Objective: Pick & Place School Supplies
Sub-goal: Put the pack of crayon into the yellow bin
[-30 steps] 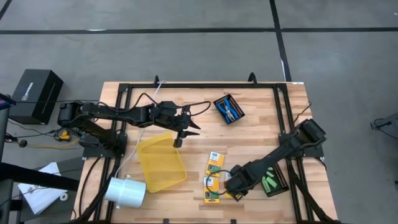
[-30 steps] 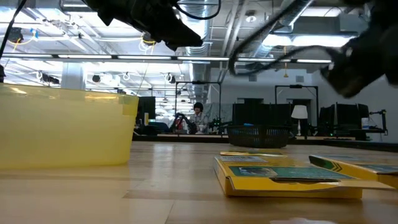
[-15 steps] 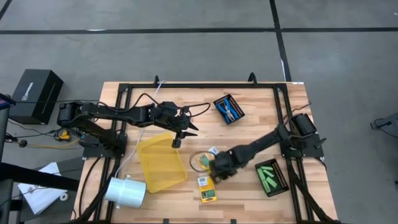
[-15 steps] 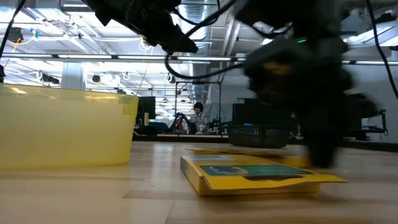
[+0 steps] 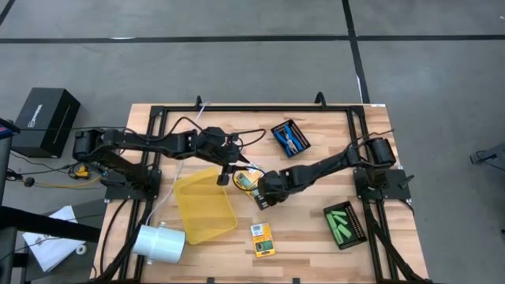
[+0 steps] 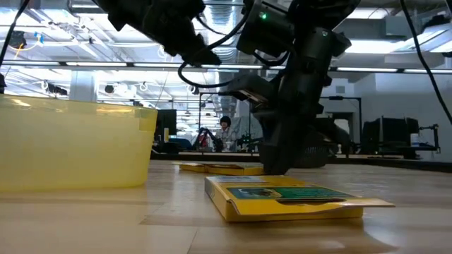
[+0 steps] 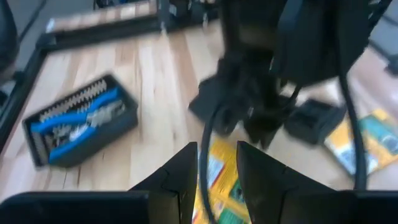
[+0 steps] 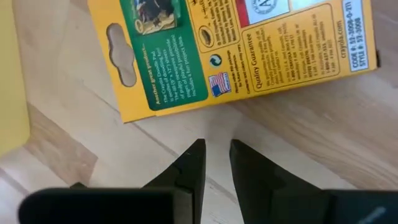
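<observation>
Three yellow-and-green crayon boxes lie flat on the wooden table: two [image 5: 246, 181] by the far right corner of the yellow tray [image 5: 203, 209], one [image 5: 263, 239] nearer the front edge. My right gripper [image 5: 263, 196] points down just beside one of the first two [image 8: 230, 50], its fingers a narrow gap apart over bare wood [image 8: 217, 149]. My left gripper [image 5: 225, 178] hangs open above the tray's corner, with nothing between its fingers [image 7: 217, 155]. Blue-handled pliers lie in a black mesh tray [image 5: 290, 138]. Green sticks lie in another [image 5: 345, 225].
A white cylinder [image 5: 158, 241] lies at the near left beside the yellow tray. A black frame [image 5: 260, 110] runs round the table's edges. In the low view the yellow tray's wall [image 6: 70, 144] fills the left and the nearer box [image 6: 282, 199] lies in front.
My right gripper has swung from the near right toward the table's left and far side, up to the yellow tray's corner and my left gripper, tipping more steeply downward. One crayon box has shifted with it and now lies by that corner. The nearer box slid a little leftward.
</observation>
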